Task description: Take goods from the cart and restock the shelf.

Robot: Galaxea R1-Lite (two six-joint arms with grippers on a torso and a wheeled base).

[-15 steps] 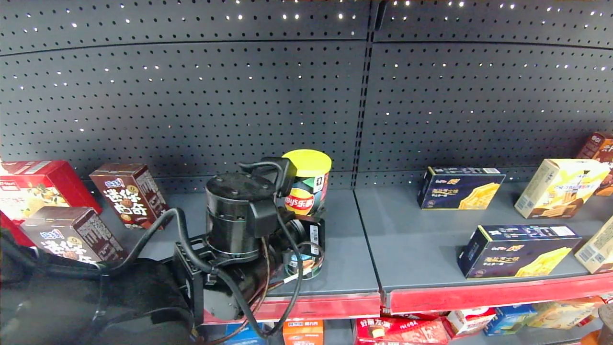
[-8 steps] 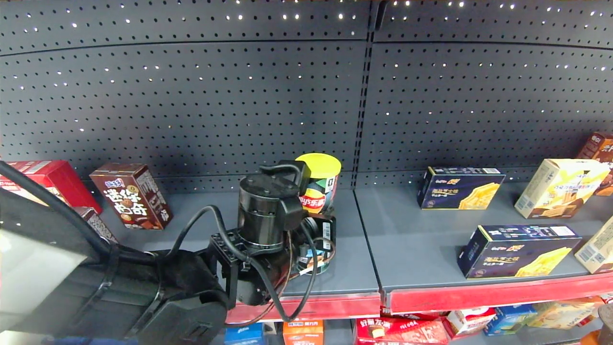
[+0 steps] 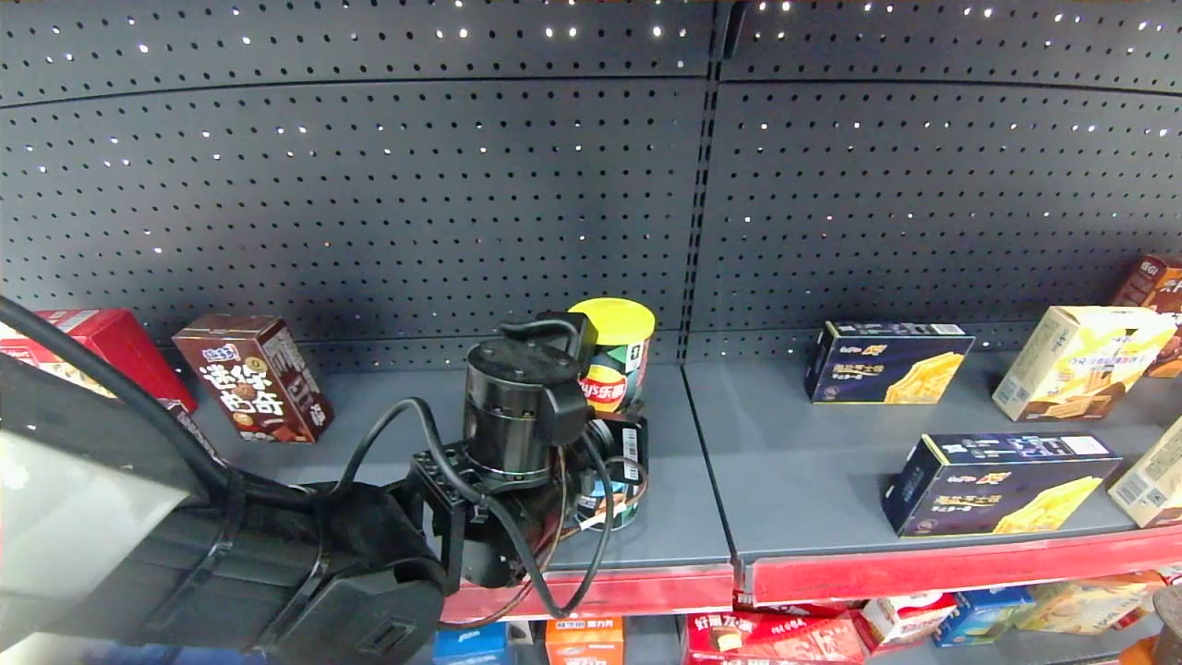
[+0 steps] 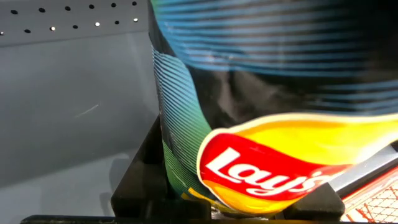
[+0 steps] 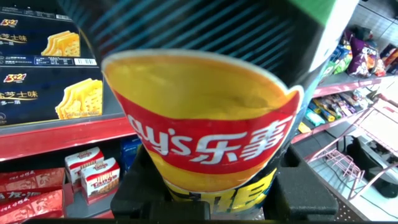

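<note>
A tall chips can point(image 3: 617, 356) with a yellow lid stands upright near the middle of the grey shelf point(image 3: 794, 462), close to the divider seam. My left gripper point(image 3: 611, 466) is shut on its lower half; in the left wrist view the can point(image 4: 261, 124) sits between the gripper's fingers point(image 4: 236, 202). Whether its base touches the shelf is hidden by the arm. My right gripper point(image 5: 217, 199) is shut on a second chips can point(image 5: 211, 118), held in front of the shelf's red front edge.
Brown boxes point(image 3: 254, 374) and a red box point(image 3: 102, 346) stand left of the can. Dark blue boxes point(image 3: 886, 360) point(image 3: 1002, 480) and a cream box point(image 3: 1080, 360) lie to the right, with bare shelf between. The pegboard wall rises behind. A pink wire cart point(image 5: 373, 146) is nearby.
My left arm has carried the yellow-lidded can to the right and deeper onto the shelf; over the last half second it has barely moved.
</note>
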